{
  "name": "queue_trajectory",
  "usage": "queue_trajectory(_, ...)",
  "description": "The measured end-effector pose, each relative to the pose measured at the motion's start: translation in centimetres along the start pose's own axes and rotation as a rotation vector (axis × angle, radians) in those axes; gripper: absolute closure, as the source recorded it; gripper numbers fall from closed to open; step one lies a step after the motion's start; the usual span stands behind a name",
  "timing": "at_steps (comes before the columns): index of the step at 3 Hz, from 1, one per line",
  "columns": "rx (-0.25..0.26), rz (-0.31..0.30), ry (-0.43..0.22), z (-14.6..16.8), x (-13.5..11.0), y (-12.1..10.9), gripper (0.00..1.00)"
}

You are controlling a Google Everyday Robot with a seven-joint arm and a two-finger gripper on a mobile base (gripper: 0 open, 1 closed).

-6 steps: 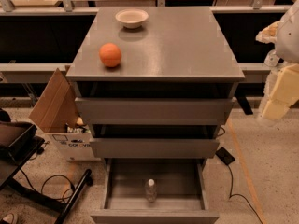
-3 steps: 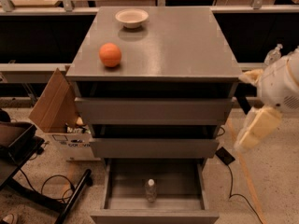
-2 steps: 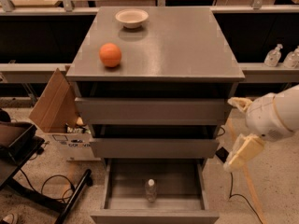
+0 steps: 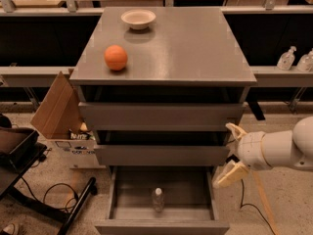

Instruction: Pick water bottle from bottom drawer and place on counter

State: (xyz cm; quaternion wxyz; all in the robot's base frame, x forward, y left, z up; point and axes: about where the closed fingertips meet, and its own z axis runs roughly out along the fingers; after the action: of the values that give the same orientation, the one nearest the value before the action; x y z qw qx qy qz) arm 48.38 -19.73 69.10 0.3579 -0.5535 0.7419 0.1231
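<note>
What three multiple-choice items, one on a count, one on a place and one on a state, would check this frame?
1. How many things sit on the counter? A) one B) two C) four
2. Where is the water bottle? A) on the counter B) in the bottom drawer C) in the gripper
3. The gripper is: A) open, right of the drawers B) shut on the water bottle C) shut, above the counter

Answers: B, only the orange ball and the bowl are there; B, it stands upright in the pulled-out drawer; A, its fingers are spread and hold nothing.
</note>
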Motion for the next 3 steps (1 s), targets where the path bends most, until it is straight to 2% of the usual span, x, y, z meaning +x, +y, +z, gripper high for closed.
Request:
queue_trajectory(1, 0.066, 0.004, 0.0, 0.3, 0.2, -1.8, 0.0)
queue_trajectory(2, 0.062, -0.001, -0.005, 0.4, 0.0, -1.7, 0.0)
queue_trajectory(3, 0.026, 0.044, -0.056, 3.6, 1.8, 0.1, 0.0)
